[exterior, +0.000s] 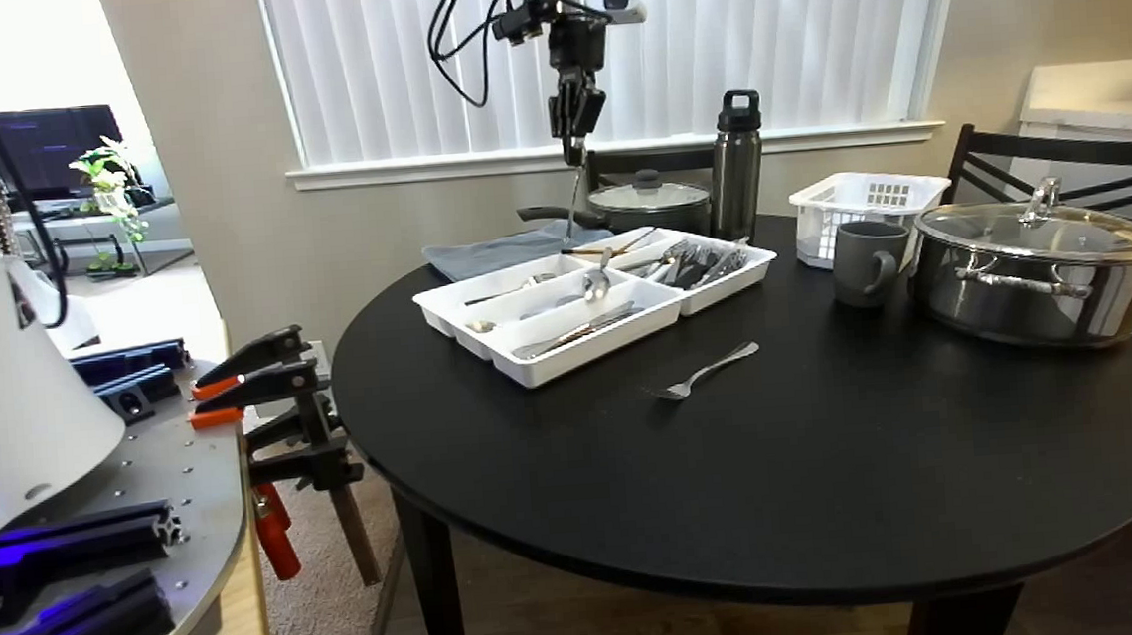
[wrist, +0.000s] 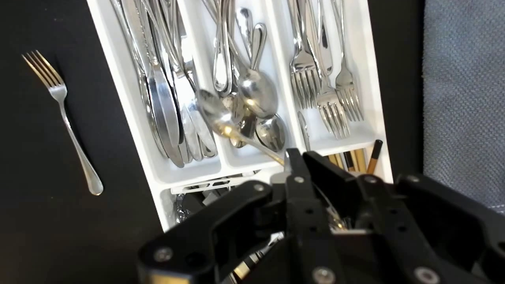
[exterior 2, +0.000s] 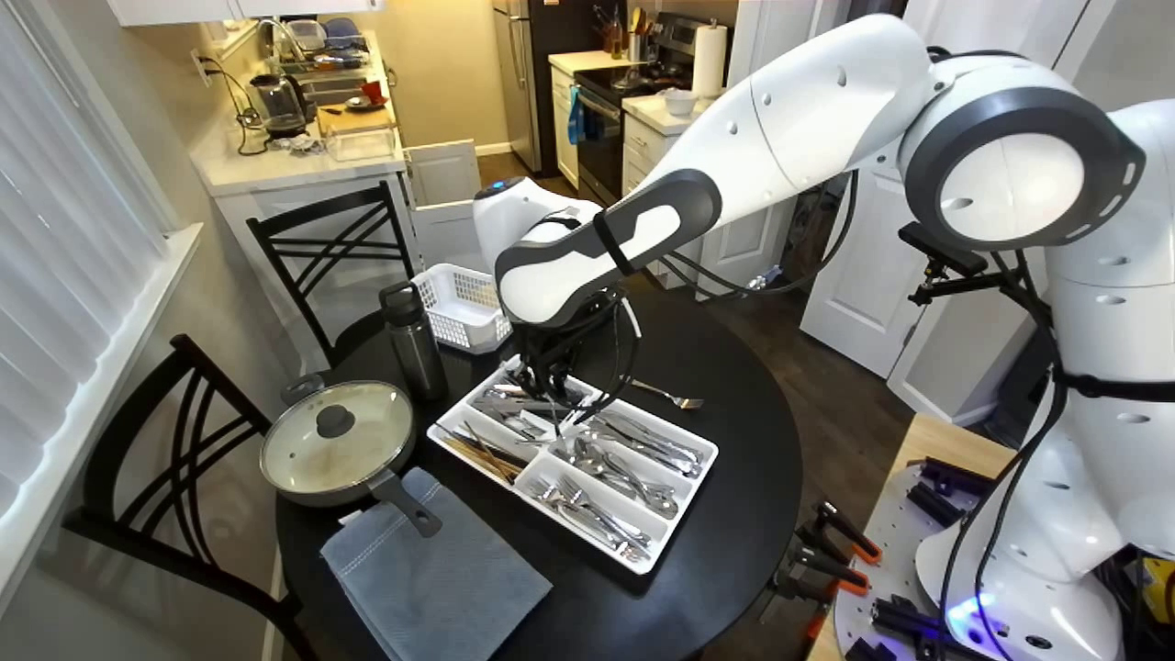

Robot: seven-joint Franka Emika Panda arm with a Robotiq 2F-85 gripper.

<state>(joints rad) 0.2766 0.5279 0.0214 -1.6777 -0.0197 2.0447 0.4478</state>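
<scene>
My gripper (wrist: 296,157) is shut, its fingertips pinched on the end of a thin metal utensil (wrist: 217,113). The utensil hangs below the fingers, over the white cutlery tray (wrist: 134,130). In an exterior view the gripper (exterior: 574,143) is well above the tray, and the utensil (exterior: 575,202) shows as a thin tilted line. In the other compartments lie knives (wrist: 163,102), spoons (wrist: 258,92), forks (wrist: 305,75) and chopsticks (wrist: 357,159). A lone fork (wrist: 67,118) lies on the black table beside the tray. The gripper hides part of the tray's near compartments.
A blue-grey cloth (exterior 2: 441,569) and a lidded pan (exterior 2: 340,441) are beside the tray. A dark bottle (exterior: 737,171), white basket (exterior: 867,207), grey mug (exterior: 866,262) and lidded steel pot (exterior: 1041,274) stand on the round table (exterior: 787,481). Chairs and a window are behind.
</scene>
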